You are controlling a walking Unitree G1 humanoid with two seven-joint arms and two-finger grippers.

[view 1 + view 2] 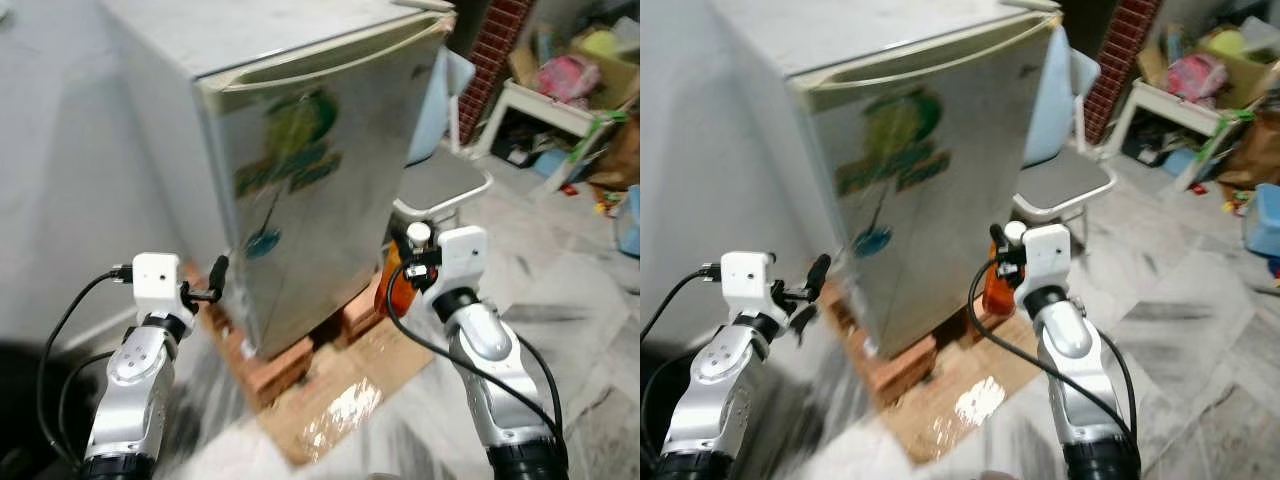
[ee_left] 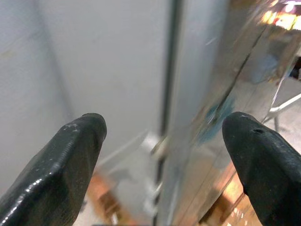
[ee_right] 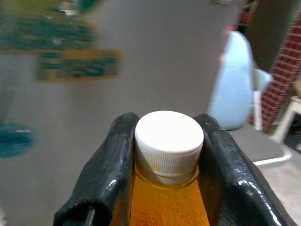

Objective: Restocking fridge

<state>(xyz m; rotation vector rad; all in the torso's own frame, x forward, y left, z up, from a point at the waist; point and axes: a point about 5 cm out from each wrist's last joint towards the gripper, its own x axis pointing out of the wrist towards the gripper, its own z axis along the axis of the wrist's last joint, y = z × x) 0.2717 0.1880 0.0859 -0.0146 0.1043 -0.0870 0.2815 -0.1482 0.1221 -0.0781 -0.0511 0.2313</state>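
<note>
A small silver fridge (image 1: 300, 170) with a green and blue sticker on its closed door stands on red bricks ahead of me. My right gripper (image 3: 164, 155) is shut on an orange bottle (image 1: 398, 285) with a white cap (image 3: 168, 136), held upright near the fridge's lower right corner. Over by the door's left edge, my left gripper (image 1: 212, 285) is open, its fingers (image 2: 66, 160) spread wide with nothing between them.
A grey chair (image 1: 440, 185) with a pale blue back stands just right of the fridge. Flattened cardboard (image 1: 340, 400) lies on the marble floor below the fridge. A white shelf (image 1: 560, 110) with clutter stands at the far right, and a brick pillar (image 1: 490, 60) beside it. A grey wall (image 1: 70, 170) runs along the left.
</note>
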